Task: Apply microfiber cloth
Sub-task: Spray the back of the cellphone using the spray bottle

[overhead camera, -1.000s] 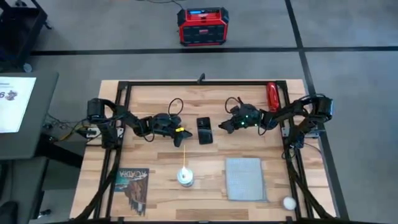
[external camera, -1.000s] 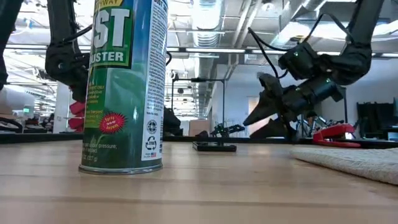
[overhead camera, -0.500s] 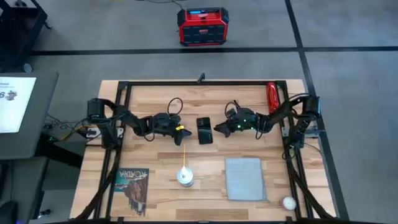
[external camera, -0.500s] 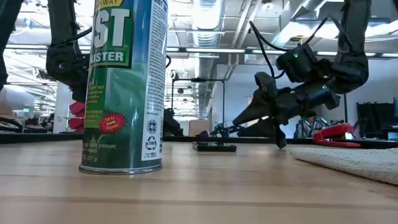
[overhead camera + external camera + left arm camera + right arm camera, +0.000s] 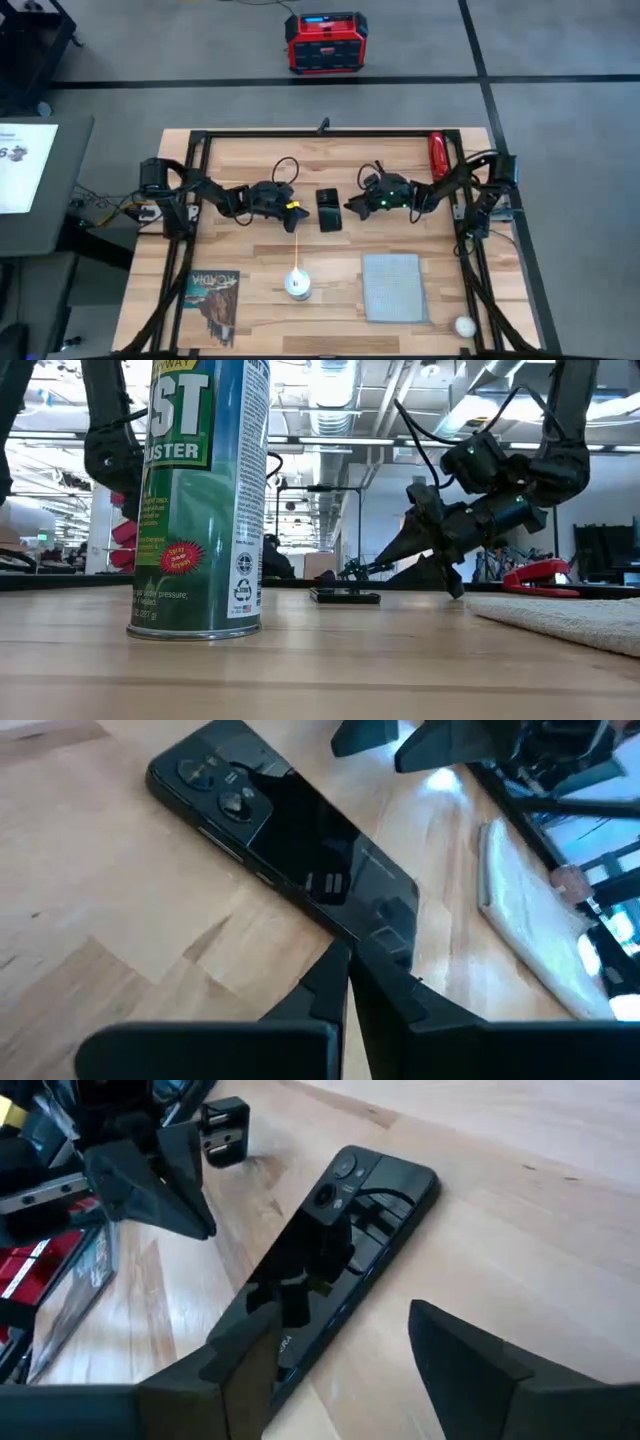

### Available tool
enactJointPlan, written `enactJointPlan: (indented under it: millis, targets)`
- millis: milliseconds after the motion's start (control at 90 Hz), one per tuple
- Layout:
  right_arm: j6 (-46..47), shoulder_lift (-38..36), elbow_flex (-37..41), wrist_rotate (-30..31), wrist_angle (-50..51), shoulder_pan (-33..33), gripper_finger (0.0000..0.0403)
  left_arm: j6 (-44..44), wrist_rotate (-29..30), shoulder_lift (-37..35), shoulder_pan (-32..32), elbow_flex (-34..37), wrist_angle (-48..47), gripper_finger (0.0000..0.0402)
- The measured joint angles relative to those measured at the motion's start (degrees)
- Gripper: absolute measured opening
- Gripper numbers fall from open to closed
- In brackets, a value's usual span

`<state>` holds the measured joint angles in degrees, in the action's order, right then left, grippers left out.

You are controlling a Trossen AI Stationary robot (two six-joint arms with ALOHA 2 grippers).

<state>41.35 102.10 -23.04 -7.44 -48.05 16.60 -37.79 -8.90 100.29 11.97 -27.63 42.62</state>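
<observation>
At the middle of the counter (image 5: 250,165) I have the black phone (image 5: 328,210) lying flat, camera side up, with one hand on either side of it. My left hand (image 5: 297,212) sits just beside the phone's left edge; in the left wrist view its two dark fingers (image 5: 330,985) are pressed together with only a hairline between them, holding nothing, their tips at the phone's edge. My right hand (image 5: 349,207) comes in low from the other side, angled down toward the counter in the low view, and its fingers (image 5: 455,1350) stand wide apart, the near end of the phone lying between them without either finger touching it as far as I can see.

The microfiber cloth (image 5: 393,287) lies flat and spread out on the counter near the front edge, well apart from both hands, on the right arm's side. A green spray can (image 5: 297,284) stands upright to the cloth's left, a dark printed booklet (image 5: 214,297) lies farther left, and a small white ball (image 5: 464,325) rests near the front right corner
</observation>
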Motion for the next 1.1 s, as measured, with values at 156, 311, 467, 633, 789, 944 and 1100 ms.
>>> enactJointPlan:
  millis: [156, 311, 467, 633, 789, 944, 1100]
  targets:
    - [-0.4, 0.0, -1.8, 0.7, 4.8, -1.4, 0.0219, -1.6, 1.4, 0.0, 1.0, -0.6, -1.3, 0.0]
    - [0.0, 0.2, -3.8, 1.3, 7.6, -4.3, 0.0217, -4.4, 0.3, -0.1, 3.4, -0.7, -2.6, 0.0]
    - [0.5, 0.2, -5.4, 3.0, 11.7, -5.7, 0.0204, -6.9, -3.4, -0.1, 5.4, -0.7, -3.1, 0.0]
    - [0.5, 0.1, -5.5, 3.1, 12.5, -5.7, 0.0197, -9.4, -6.0, -0.1, 6.2, -0.7, -4.3, 0.0]
    - [0.4, 0.1, -5.5, 3.1, 12.5, -5.7, 0.0202, -11.4, -8.5, -0.1, 6.1, -0.7, -5.5, 0.0]
    - [-0.6, 0.1, -5.3, 3.1, 11.9, -5.7, 0.0201, -11.5, -8.8, 0.0, 6.1, -0.7, -5.9, 0.0]
    - [-0.7, 0.1, -5.3, 3.1, 11.8, -5.5, 0.0196, -2.8, -4.7, 0.4, 5.5, -0.7, -8.3, 0.0]
